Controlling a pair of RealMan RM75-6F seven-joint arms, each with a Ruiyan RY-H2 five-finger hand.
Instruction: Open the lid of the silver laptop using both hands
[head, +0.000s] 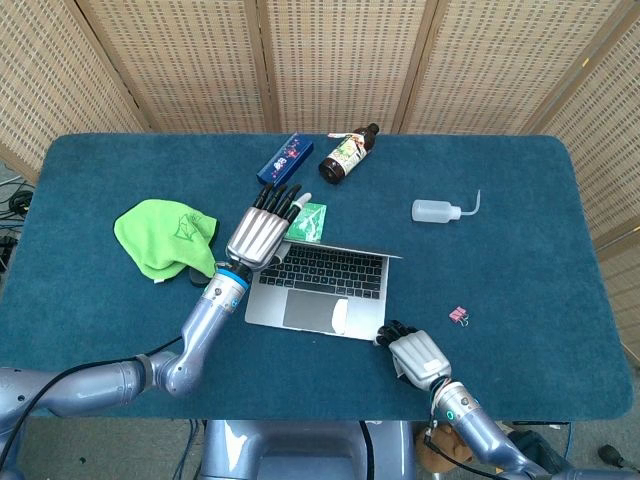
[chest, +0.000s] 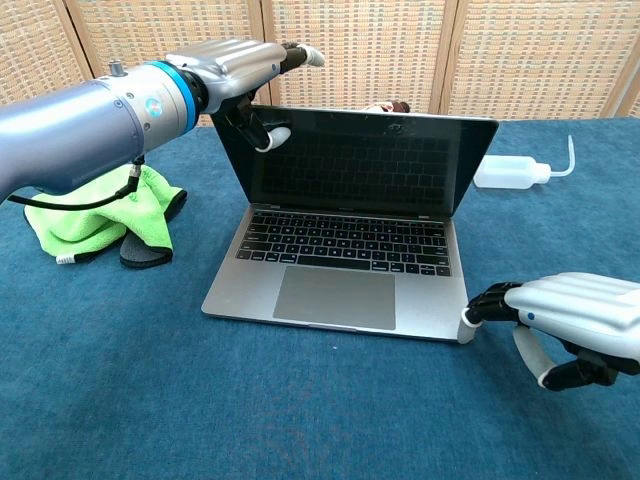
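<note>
The silver laptop (head: 318, 286) (chest: 340, 285) lies mid-table with its lid (chest: 362, 160) standing upright and the dark screen facing me. My left hand (head: 262, 231) (chest: 232, 72) pushes back the lid's top left corner, its thumb on the screen side and the fingers over the top edge. My right hand (head: 417, 354) (chest: 572, 318) sits at the front right, fingers curled, its fingertips (chest: 483, 304) touching the front right corner of the base.
A green cloth (head: 163, 238) (chest: 88, 215) lies left of the laptop. Behind the lid are a green packet (head: 311, 220), a blue box (head: 281, 160) and a brown bottle (head: 348, 152). A white squeeze bottle (head: 440, 209) (chest: 514, 172) lies right; a pink clip (head: 459, 315) is nearer.
</note>
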